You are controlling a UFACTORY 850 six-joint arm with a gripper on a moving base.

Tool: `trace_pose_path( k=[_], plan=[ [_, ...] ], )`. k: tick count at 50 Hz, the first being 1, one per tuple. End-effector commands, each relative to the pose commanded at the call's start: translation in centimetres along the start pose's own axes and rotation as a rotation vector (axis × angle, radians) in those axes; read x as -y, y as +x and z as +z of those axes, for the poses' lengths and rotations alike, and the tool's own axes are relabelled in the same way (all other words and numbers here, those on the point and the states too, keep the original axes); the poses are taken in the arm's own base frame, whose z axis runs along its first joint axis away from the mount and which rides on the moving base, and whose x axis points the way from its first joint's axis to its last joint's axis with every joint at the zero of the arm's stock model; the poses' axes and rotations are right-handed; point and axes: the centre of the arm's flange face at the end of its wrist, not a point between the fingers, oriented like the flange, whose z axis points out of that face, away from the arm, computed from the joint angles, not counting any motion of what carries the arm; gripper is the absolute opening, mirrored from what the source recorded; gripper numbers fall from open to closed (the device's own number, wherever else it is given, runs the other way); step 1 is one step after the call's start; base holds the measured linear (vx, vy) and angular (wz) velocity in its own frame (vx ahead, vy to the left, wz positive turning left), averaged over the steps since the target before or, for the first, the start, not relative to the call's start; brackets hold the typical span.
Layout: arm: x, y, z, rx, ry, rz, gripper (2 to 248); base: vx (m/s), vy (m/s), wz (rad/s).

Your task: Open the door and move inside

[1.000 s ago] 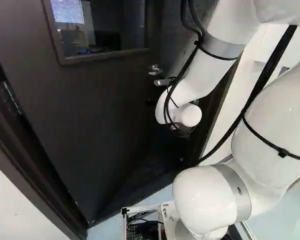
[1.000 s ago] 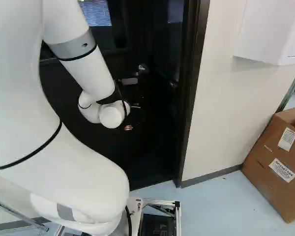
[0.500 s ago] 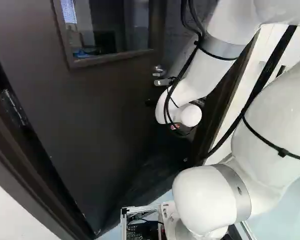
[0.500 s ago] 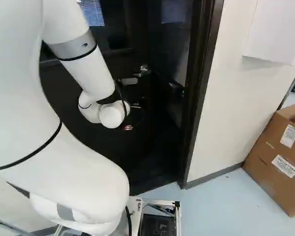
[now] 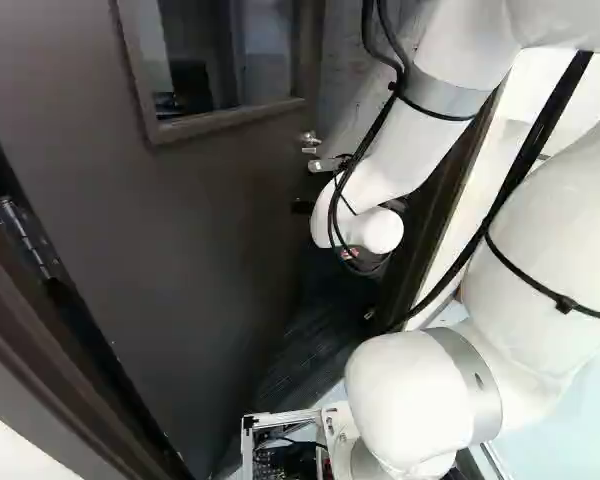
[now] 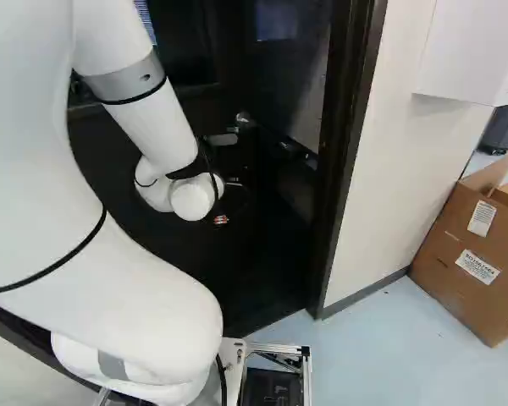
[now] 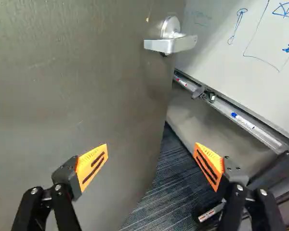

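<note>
The gripper [image 7: 151, 147] is gaping wide, its 2 fingers holding nothing. Ahead, the door [image 7: 82, 96] is standing ajar, its handle [image 7: 171, 44] sitting beyond them. Good pushing is probably requiring gentle pressure near the free edge, the base [image 6: 275, 348] creeping clear of the frame [image 6: 343, 161].

In the wrist view, a whiteboard [image 7: 216, 50] with blue drawings has markers [image 7: 244, 121] on its ledge [image 7: 272, 139], above dark striped carpet [image 7: 159, 195]; at the right of the right base view, an open cardboard box [image 6: 466, 292] with two labels [image 6: 477, 267] stands on pale floor [image 6: 381, 355] beside the wall [image 6: 398, 178]
</note>
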Motion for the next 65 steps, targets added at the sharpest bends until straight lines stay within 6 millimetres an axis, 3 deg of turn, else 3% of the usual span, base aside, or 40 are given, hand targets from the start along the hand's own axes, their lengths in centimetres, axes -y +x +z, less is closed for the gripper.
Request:
trace_pose_path(
  k=[29, 65],
  plan=[
    [0.0, 0.1, 0.3, 0.0, 0.001, 0.0, 247, 0.0, 0.001, 0.0],
    [1.6, 1.2, 3.3, 0.0, 0.046, -0.015, 247, 0.0, 0.0, 0.0]
  ],
)
